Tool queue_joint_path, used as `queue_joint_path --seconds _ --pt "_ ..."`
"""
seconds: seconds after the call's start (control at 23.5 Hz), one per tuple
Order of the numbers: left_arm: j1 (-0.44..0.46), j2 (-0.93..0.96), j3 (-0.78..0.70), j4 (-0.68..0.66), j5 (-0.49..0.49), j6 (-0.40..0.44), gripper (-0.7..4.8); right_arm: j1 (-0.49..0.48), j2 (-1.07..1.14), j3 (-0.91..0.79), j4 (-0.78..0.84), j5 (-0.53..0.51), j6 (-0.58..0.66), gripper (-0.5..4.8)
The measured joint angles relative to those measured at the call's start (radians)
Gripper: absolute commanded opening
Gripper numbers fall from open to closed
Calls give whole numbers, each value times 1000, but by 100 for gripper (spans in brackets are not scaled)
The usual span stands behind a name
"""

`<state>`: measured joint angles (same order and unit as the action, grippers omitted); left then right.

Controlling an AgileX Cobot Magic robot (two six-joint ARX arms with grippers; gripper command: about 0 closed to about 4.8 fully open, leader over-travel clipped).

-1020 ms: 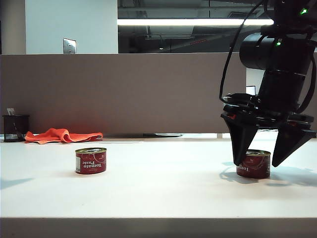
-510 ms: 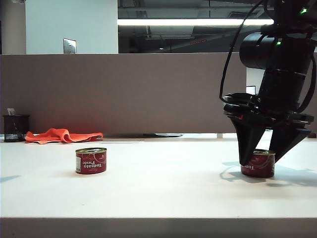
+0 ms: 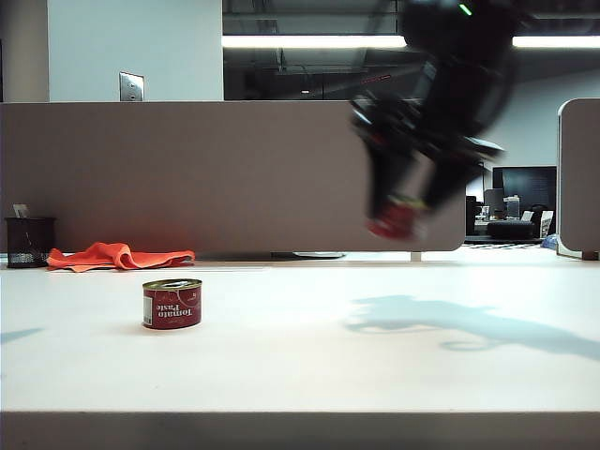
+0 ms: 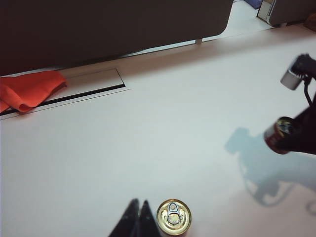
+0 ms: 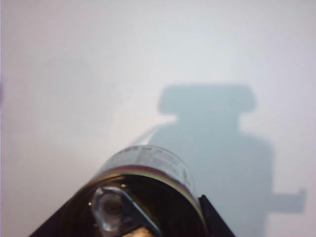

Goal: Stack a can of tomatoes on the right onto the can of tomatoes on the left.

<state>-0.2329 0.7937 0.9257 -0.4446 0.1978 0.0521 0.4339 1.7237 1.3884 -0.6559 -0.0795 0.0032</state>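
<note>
Now I am holding the right tomato can (image 3: 395,217) in my right gripper (image 3: 401,211), pinching it between the two fingers, well above the white table (image 3: 309,366) and toward the middle-right of the exterior view. That arm is showing as a dark blur there, and it is casting a broad shadow (image 3: 450,323) on the tabletop below. In my right wrist view the can (image 5: 143,192) is sitting between the dark fingers with its metal rim up close and the pale surface far beneath.

The left tomato can (image 3: 172,303) is standing upright on the table, label facing the exterior camera. My left gripper (image 4: 137,222) is hovering well above that can (image 4: 174,217), not touching it, with its fingertips pressed together.

Behind the table a brown partition wall (image 3: 187,178) is running across the room. An orange cloth (image 3: 117,255) is lying at its foot, and a black mesh cup (image 3: 29,242) is standing next to the cloth. A fluorescent strip light (image 3: 314,42) is glowing overhead.
</note>
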Motion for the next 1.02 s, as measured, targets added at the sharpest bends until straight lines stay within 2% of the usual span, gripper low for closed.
queue_joint_path --seconds 0.34,0.51,0.77,1.02 --pt "0 0 0 0 0 0 -4 229 33 113 92 51 0 259" --pt "0 0 0 -1 0 0 -4 316 225 326 51 54 -1 259" --pt "0 0 0 -2 0 0 -3 333 431 589 -117 53 -4 255" --pt "0 0 0 -8 0 0 -4 335 465 618 -162 23 -4 255"
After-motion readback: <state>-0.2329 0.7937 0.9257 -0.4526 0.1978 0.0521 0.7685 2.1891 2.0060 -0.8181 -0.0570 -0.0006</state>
